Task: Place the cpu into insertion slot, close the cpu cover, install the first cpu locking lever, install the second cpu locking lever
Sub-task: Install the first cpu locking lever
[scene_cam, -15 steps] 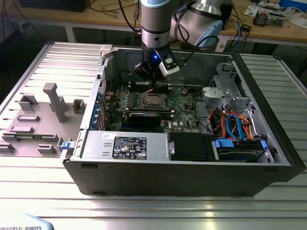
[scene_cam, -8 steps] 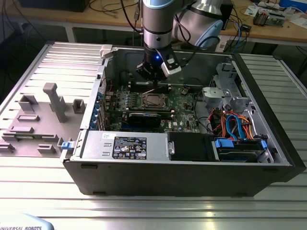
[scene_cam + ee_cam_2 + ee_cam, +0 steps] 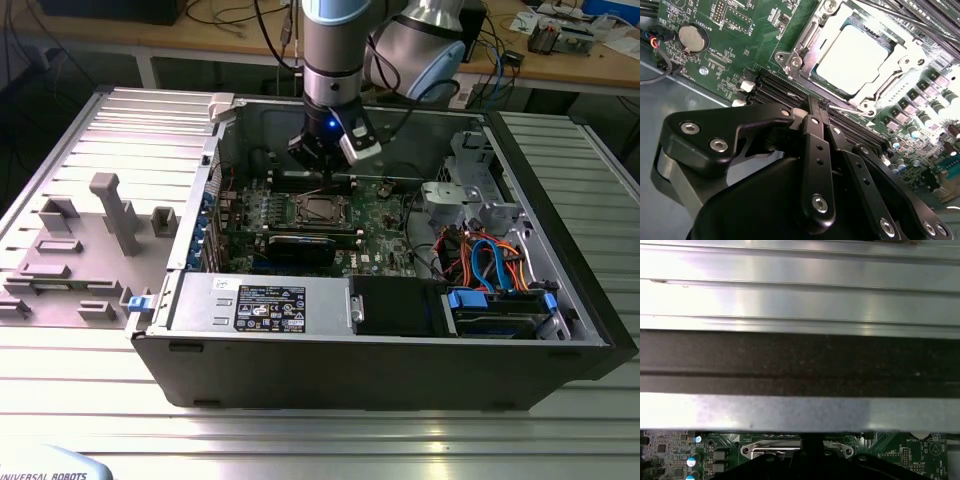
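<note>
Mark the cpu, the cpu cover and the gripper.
cpu [image 3: 852,60], second wrist view, middle of its metal top.
cpu cover [image 3: 809,37], second wrist view, frame edge.
gripper [image 3: 816,107], second wrist view, at its fingertips.

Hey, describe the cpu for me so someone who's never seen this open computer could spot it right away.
Start at the open computer case on the metal table, then find the green motherboard inside it, below the gripper. Near the board's middle sits a silvery metal frame, the cpu cover. The cpu is the flat, pale, square plate within that frame, plain and smooth where everything around it is busy circuitry.
</note>
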{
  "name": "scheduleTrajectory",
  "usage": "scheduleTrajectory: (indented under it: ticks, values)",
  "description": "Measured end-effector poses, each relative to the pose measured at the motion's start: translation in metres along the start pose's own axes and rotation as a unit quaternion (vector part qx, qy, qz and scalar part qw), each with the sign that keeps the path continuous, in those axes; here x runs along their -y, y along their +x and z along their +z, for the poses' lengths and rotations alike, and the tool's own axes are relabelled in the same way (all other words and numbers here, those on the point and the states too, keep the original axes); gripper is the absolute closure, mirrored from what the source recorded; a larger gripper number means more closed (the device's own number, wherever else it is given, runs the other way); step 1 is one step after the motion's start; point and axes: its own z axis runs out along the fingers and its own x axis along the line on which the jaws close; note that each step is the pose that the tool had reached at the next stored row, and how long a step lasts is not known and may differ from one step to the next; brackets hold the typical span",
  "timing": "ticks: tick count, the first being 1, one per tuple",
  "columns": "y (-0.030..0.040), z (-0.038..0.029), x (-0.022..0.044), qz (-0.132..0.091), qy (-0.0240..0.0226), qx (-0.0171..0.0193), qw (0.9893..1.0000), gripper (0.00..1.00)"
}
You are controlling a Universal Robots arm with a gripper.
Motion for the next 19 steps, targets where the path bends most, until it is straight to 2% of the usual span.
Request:
scheduleTrajectory:
  ticks: [16,19]
  values:
    - [-0.0002,0.0014,0.0001,0.000,0.0000,0.0000,1.0000,0.89]
    - [-0.0015,0.0039,0.0004,0.000,0.0000,0.0000,1.0000,0.89]
